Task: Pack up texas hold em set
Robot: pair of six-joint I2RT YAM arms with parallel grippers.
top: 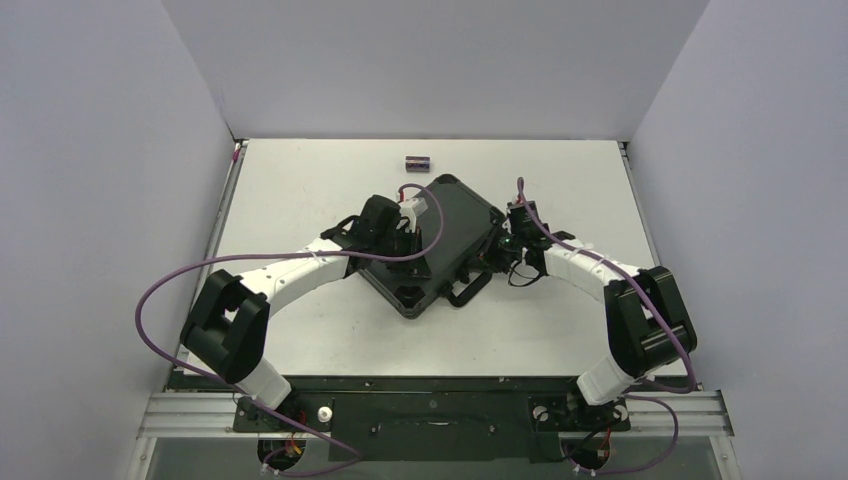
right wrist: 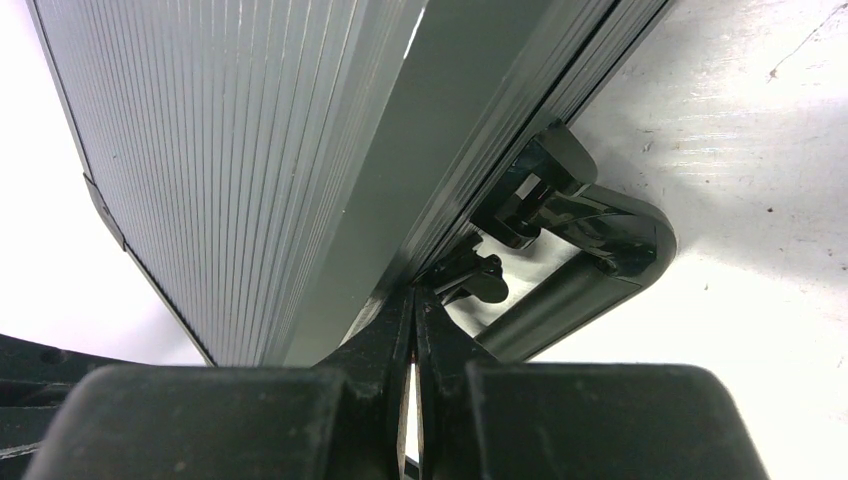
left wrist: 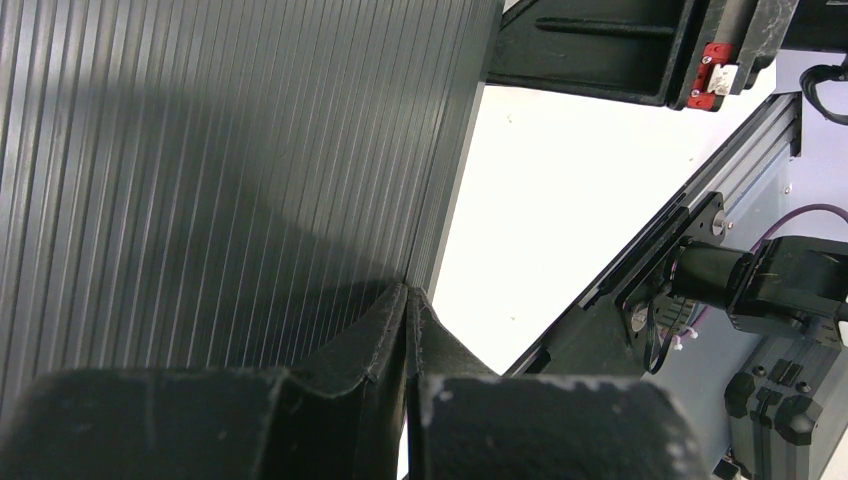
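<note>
Briefcase lies closed mid-table, its long axis running near-left to far-right and its handle facing near-right. Right gripper, clenched empty, meets the edge beside the handle. Left gripper, clenched empty, touches the ribbed lid. Beyond the case lies a chip stack.

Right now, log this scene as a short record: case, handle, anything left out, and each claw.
case: black briefcase, looks closed, lying flat and askew on the table
handle: handle on the case's near-right edge, toward the right arm
left out: one small dark chip stack on the table beyond the case, apart from it
left claw: left claw shut, tips against the ribbed lid
right claw: right claw shut, tips at the case edge beside the handle
</note>
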